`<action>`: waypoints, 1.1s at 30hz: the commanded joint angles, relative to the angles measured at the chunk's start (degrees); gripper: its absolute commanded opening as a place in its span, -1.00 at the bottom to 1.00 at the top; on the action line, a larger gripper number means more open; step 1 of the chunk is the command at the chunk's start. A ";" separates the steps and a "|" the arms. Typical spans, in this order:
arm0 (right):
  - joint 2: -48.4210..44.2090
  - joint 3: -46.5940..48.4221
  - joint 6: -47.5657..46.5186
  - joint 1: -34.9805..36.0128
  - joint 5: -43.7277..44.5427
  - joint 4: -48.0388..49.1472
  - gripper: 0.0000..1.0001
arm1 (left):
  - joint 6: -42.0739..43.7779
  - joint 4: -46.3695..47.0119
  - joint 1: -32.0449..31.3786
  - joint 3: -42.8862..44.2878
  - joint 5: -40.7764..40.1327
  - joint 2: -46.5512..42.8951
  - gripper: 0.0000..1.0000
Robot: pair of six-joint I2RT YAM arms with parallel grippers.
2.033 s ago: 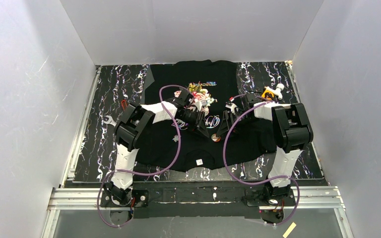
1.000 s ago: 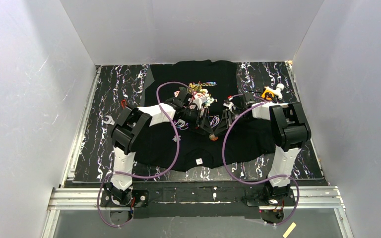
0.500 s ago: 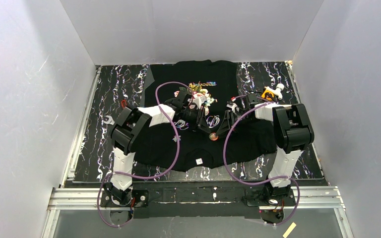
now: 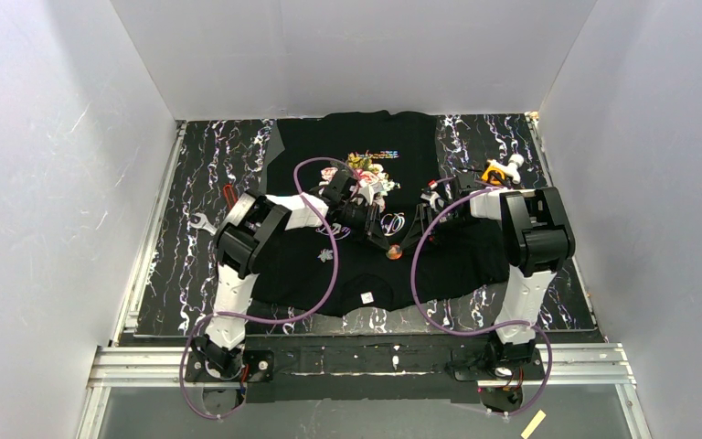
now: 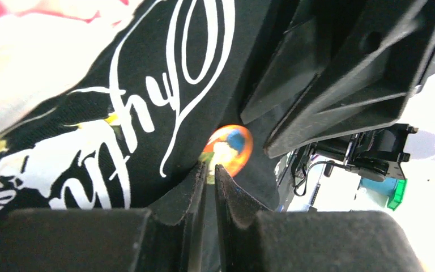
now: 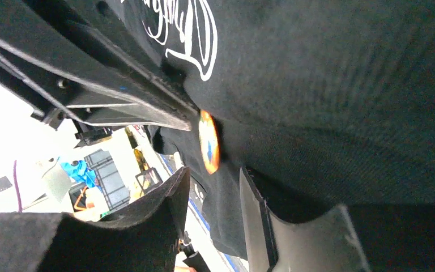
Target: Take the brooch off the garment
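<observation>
The garment (image 4: pixel 366 146), a black T-shirt with pink roses and white cursive lettering (image 5: pixel 147 107), lies spread on the table. Its round orange-and-blue brooch (image 4: pixel 393 249) sits on a raised fold between the two grippers. My left gripper (image 5: pixel 208 169) is shut, its tips pinching the brooch (image 5: pixel 228 148) at its lower rim. In the right wrist view the brooch (image 6: pixel 208 141) shows edge-on, standing off the cloth. My right gripper (image 6: pixel 214 182) is open just below it, with a hanging fold of black cloth between its fingers (image 6: pixel 175 190).
A marbled black mat (image 4: pixel 210 165) lies under the shirt. An orange-and-white object (image 4: pixel 500 170) lies at the back right, and a small wrench (image 4: pixel 203 219) and a red item (image 4: pixel 228 192) at the left. White walls enclose three sides.
My left gripper has closed at the brooch and its arm has shifted slightly right. My right gripper's jaws have opened and now stand apart below the brooch.
</observation>
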 commanded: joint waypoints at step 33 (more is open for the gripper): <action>1.60 3.19 9.51 5.85 -11.50 6.11 -0.08 | -3.02 0.26 0.69 -0.60 6.39 -2.46 -0.03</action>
